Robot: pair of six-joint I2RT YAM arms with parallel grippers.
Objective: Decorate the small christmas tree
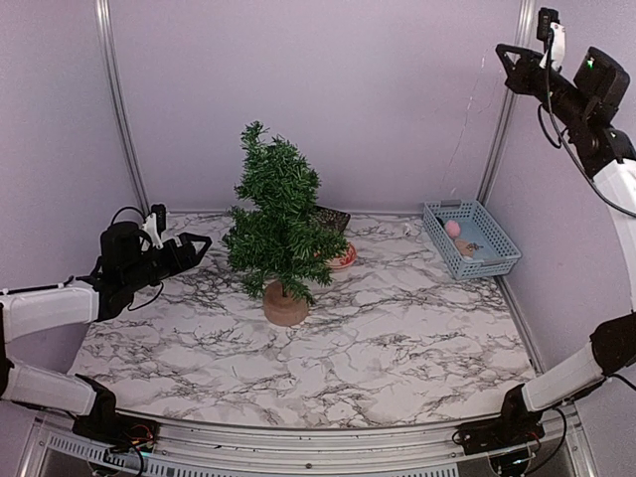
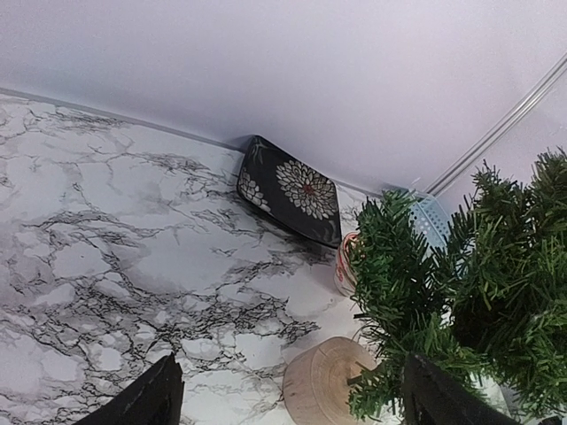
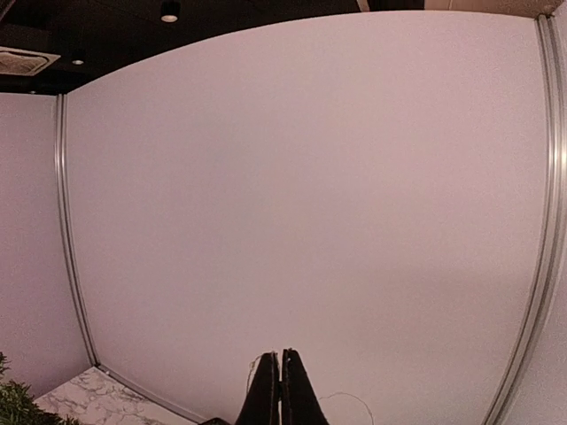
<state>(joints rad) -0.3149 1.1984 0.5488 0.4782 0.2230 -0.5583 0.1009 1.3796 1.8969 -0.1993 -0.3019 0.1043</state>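
Observation:
The small christmas tree (image 1: 278,214) stands upright mid-table on its round tan base (image 1: 285,303); I see no ornaments on it. My left gripper (image 1: 199,243) is open and empty, low over the table just left of the tree. In the left wrist view (image 2: 292,367) the tree (image 2: 461,283) and its base (image 2: 323,385) sit between and beyond the fingers. My right gripper (image 1: 502,52) is raised high at the back right. In the right wrist view it (image 3: 282,354) is shut on a thin pale wire (image 3: 252,372). The wire trails down toward the table.
A blue basket (image 1: 472,238) at the back right holds a pink ball (image 1: 452,228) and other small items. A dark flowered plate (image 2: 292,190) and a red-and-white striped thing (image 2: 344,261) lie behind the tree. A small white object (image 1: 410,229) lies next to the basket.

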